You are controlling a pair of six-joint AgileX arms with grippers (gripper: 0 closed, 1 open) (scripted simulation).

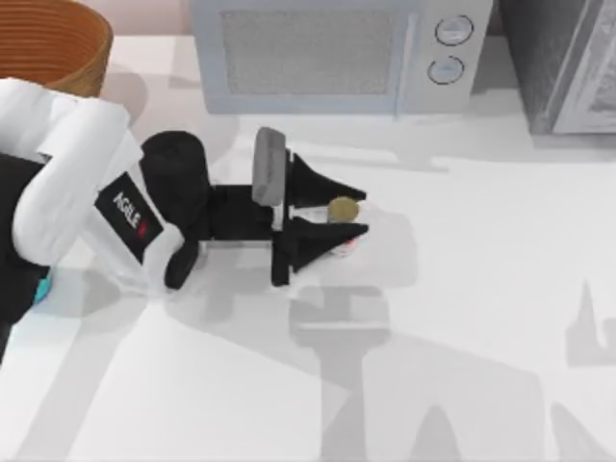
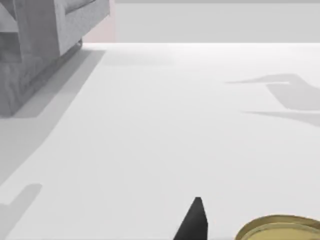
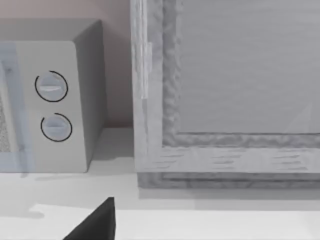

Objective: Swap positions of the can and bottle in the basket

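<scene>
Straddling gold-lidded can [image 1: 344,209] (red-and-white body), left pincer [image 1: 358,212] parted; wicker basket [image 1: 67,43] well apart.

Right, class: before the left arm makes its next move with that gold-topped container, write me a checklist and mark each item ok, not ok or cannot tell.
1. Left gripper straddles the gold-topped container: ok.
2. Fingers closed firmly on it: cannot tell.
3. Container inside the basket: not ok; it is out on the table, right of the basket.
4. Microwave clear of the gripper: ok, it stands behind.
5. Second container located: cannot tell.
</scene>
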